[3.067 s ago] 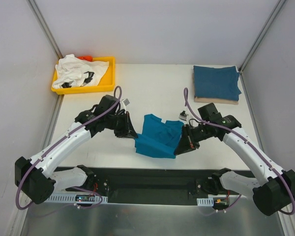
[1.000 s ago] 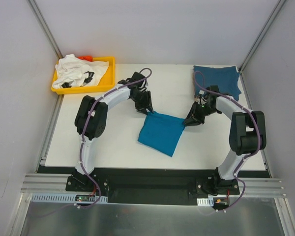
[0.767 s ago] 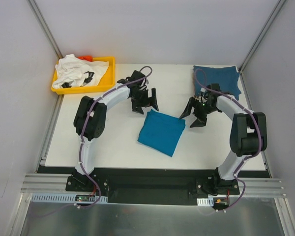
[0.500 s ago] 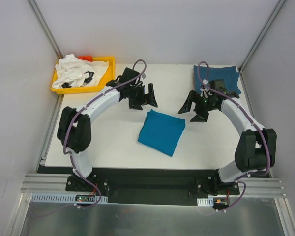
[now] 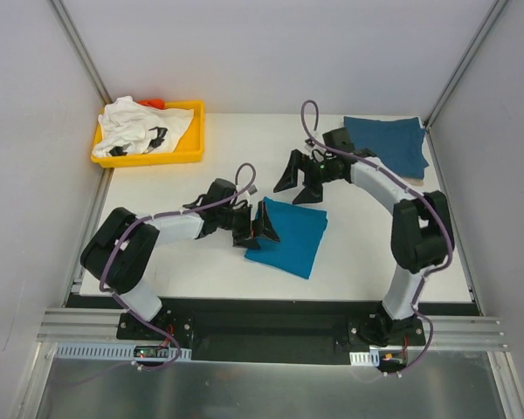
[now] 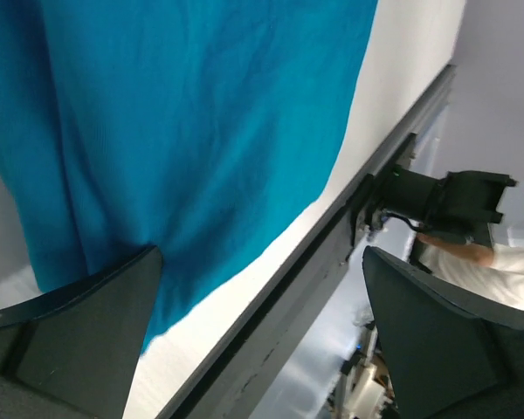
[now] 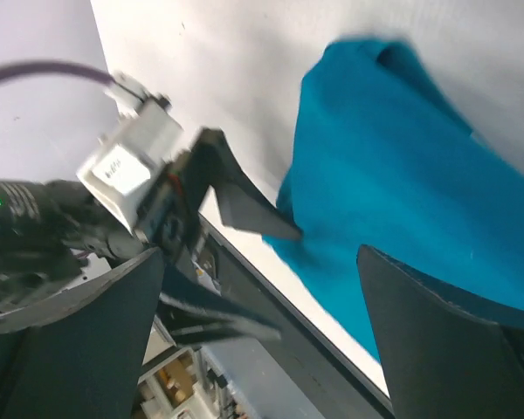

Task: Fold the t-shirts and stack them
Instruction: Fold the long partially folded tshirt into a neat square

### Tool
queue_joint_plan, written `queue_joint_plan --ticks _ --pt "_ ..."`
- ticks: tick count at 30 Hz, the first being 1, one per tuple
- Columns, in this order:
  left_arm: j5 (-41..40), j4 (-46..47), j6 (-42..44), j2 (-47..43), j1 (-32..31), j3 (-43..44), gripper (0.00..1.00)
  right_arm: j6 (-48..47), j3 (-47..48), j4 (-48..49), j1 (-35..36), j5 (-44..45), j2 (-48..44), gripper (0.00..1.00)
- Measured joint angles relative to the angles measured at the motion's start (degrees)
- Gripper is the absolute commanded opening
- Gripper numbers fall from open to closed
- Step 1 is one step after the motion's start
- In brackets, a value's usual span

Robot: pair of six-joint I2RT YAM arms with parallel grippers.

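A folded teal-blue t-shirt [image 5: 290,234] lies flat in the middle of the table. My left gripper [image 5: 258,223] stands open low at its left edge, one finger [image 6: 79,340] over the teal cloth [image 6: 201,131]. My right gripper [image 5: 300,178] hangs open just beyond the shirt's far edge, holding nothing. Its wrist view looks down on the teal shirt [image 7: 402,192] and the left gripper [image 7: 236,196]. A darker blue folded t-shirt [image 5: 389,144] lies at the back right. A crumpled white t-shirt with black marks [image 5: 140,127] fills the yellow tray [image 5: 195,131].
The yellow tray stands at the back left corner, with a small orange-red thing [image 5: 155,103] behind the white shirt. Metal frame posts rise at both back corners. The table's front edge [image 6: 332,262] runs close to the teal shirt's near side.
Both grippers opened and let go of the teal shirt's far corners. The left one drew back down to the shirt's left edge. The right one swung left, beyond the far edge.
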Motion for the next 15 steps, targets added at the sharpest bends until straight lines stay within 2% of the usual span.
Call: queue_joint_plan --ticks 6,9,15 --pt "3.7 12.1 -6.8 3.7 0.0 -4.5 0.99 2.9 7.6 3.3 1.4 -5.6 14.3 0.96" --pt "4.1 14.6 -8.3 4.0 0.0 -5.3 0.99 4.2 10.8 3.9 1.4 -7.3 20.1 0.96" --pt "3.7 16.3 -9.0 3.4 0.0 -7.1 0.99 5.6 14.3 4.1 1.4 -8.6 25.3 0.96"
